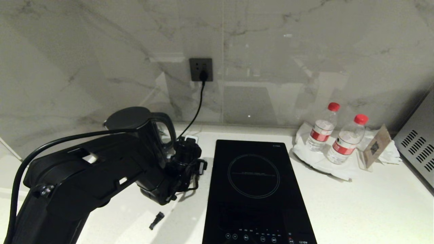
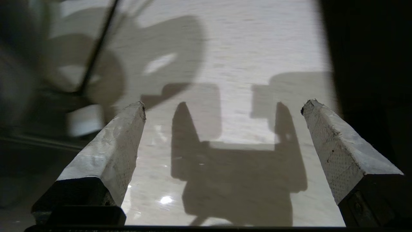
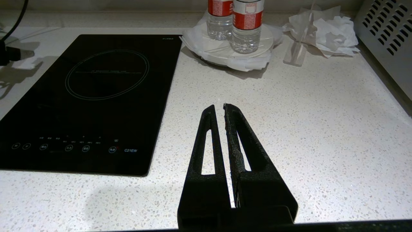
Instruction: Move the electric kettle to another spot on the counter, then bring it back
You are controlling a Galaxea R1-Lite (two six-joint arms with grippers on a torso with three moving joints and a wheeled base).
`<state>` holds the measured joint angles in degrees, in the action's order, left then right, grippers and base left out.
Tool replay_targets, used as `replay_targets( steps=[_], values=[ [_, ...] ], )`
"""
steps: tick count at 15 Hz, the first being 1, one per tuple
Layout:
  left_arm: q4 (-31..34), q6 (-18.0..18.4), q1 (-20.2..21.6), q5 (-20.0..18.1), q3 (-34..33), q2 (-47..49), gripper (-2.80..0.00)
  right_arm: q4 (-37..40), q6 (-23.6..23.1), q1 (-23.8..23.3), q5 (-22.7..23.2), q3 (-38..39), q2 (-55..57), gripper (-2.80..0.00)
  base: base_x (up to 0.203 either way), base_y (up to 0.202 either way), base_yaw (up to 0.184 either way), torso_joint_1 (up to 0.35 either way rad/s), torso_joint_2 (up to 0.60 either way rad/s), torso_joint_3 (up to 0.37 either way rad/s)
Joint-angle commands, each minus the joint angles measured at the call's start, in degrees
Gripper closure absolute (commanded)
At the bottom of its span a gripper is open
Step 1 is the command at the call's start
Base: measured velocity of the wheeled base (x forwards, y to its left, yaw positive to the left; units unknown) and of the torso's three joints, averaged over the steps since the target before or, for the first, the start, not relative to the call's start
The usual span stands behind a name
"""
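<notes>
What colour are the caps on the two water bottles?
Red, on both water bottles; clearest in the head view.

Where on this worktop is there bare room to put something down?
The counter lies bare between the cooktop and the vented appliance, in front of the water bottles. Left of the cooktop is crowded: the kettle, its cord and the open left gripper.

Glossy grey-veined marble wall (image 1: 305, 51), dark wall socket (image 1: 201, 69) with plugged cord, perforated metal appliance (image 1: 418, 149) at right
</notes>
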<state>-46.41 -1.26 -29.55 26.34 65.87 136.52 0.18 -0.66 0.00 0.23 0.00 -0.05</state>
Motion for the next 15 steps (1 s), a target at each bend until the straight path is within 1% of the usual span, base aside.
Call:
replay_targets(
  steps=[1, 5, 11, 15],
  values=[
    [-0.4, -0.1, 0.5, 0.1, 0.1, 0.2, -2.8, 0.0, 0.0, -0.1, 0.0, 0.0, 0.0, 0.0, 0.0, 0.0, 0.0, 0.0, 0.0, 0.0],
    [-0.3, -0.4, 2.1, 0.1, 1.5, 1.8, -2.8, 0.0, 0.0, 0.0, 0.0, 0.0, 0.0, 0.0, 0.0, 0.0, 0.0, 0.0, 0.0, 0.0],
    [-0.5, -0.5, 3.2, 0.2, 1.3, 2.5, -2.8, 0.0, 0.0, 0.0, 0.0, 0.0, 0.0, 0.0, 0.0, 0.0, 0.0, 0.0, 0.0, 0.0],
    [-0.5, -0.5, 3.2, 0.3, 0.9, 2.5, -2.8, 0.0, 0.0, 0.0, 0.0, 0.0, 0.0, 0.0, 0.0, 0.0, 0.0, 0.0, 0.0, 0.0]
  ],
)
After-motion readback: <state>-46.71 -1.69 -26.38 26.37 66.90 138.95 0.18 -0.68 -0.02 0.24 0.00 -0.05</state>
